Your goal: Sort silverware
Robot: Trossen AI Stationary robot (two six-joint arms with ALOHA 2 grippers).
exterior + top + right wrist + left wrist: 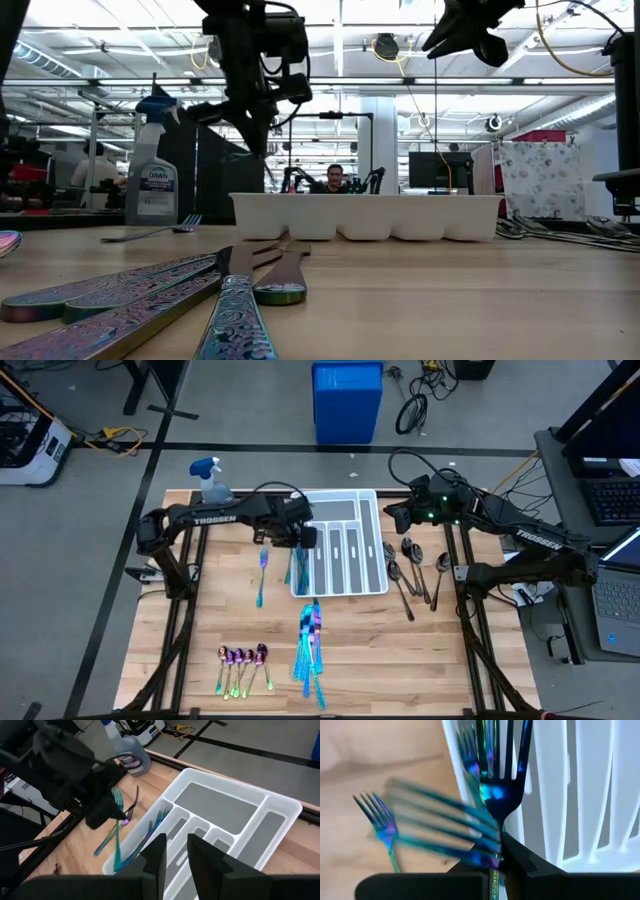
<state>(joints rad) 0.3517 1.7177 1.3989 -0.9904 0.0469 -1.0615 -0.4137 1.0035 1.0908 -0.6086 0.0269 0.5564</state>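
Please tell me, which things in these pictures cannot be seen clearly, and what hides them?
- Blue-teal metal fork in the left claw: handle hidden by the claw, left wrist view; a second fork there is a blurred streak.
- White plastic compartmented tray: inside hidden by its wall, low view.
- Dark gunmetal spoons: too small to count, high view.

White compartmented tray [372, 503] lies near the far middle of the wooden table [420, 660]. Spray bottle [212, 482] stands upright at the far left corner. Blue bin [347, 402] sits on the floor beyond the table; laptop [622, 592] at right.
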